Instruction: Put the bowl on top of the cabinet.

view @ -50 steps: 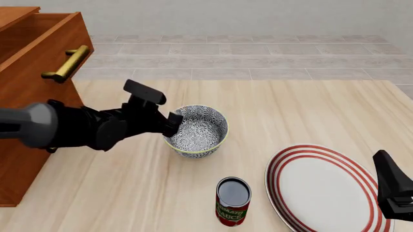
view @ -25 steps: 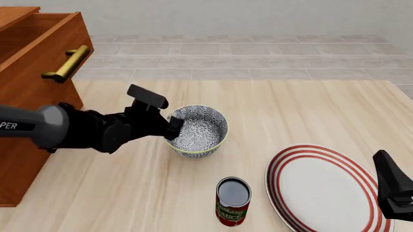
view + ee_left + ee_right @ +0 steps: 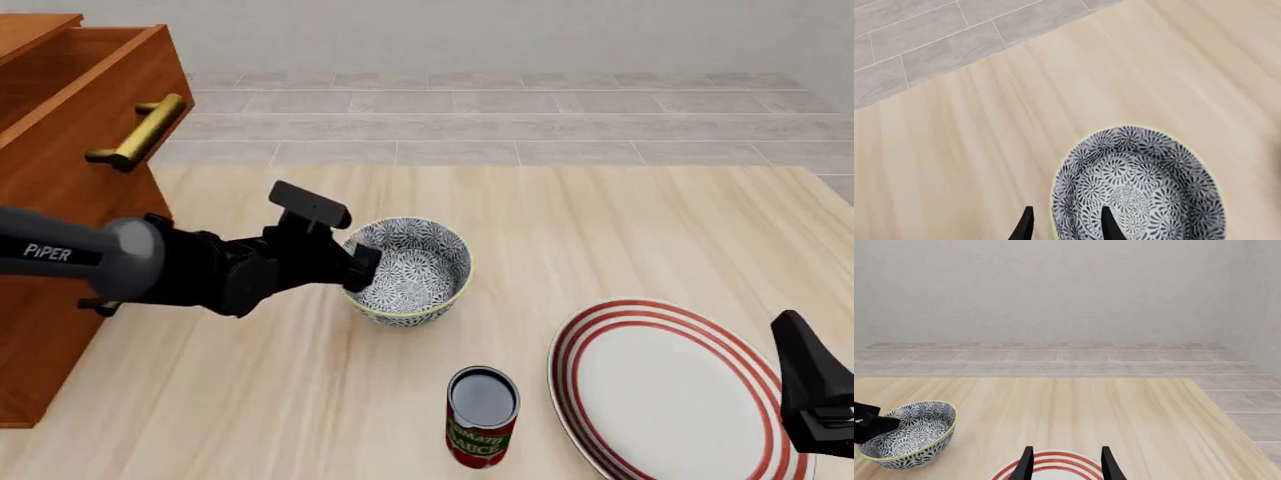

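Observation:
The bowl (image 3: pixel 424 262), white with a dense blue-grey floral pattern, stands upright on the table a little right of the cabinet (image 3: pixel 60 190). My left gripper (image 3: pixel 360 263) is open and straddles the bowl's left rim. In the left wrist view one fingertip (image 3: pixel 1108 222) is inside the bowl (image 3: pixel 1141 185) and the other is outside it, with a gap on both sides of the rim. My right gripper (image 3: pixel 1067 465) is open and empty, low at the front right over the plate's edge. The right wrist view shows the bowl (image 3: pixel 914 432) with the left gripper (image 3: pixel 869 423) at its side.
A red-ringed white plate (image 3: pixel 667 395) lies at the front right. A red tomato sauce can (image 3: pixel 482 418) stands in front of the bowl. The cabinet's top drawer is pulled out, and its brass handle (image 3: pixel 139 131) sticks out toward the table. Grey tiled floor lies beyond the far edge.
My left arm has shifted slightly right and down, bringing its fingers over the bowl's left rim. The bowl, can, plate and right gripper have not moved.

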Motion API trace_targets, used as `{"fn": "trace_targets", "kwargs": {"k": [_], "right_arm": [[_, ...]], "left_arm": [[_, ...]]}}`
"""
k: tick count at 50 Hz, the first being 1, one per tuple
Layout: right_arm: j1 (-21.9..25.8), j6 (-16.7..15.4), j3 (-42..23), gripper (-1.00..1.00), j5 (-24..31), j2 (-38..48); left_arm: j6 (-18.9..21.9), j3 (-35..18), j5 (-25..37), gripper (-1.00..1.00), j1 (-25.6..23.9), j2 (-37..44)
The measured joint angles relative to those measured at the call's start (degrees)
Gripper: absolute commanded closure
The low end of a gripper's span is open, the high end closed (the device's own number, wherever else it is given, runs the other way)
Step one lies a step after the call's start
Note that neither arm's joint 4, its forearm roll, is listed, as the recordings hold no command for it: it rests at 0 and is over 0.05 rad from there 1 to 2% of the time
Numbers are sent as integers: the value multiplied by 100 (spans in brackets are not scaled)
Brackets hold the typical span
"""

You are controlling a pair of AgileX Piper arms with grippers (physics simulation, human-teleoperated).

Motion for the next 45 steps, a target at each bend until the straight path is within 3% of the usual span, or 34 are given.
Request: {"fn": "trace_targets", "kwargs": {"k": [45], "right_arm": [[0,1,0,-100,0,0]], "left_arm": [[-30,-183,-197,-100,39,481]]}}
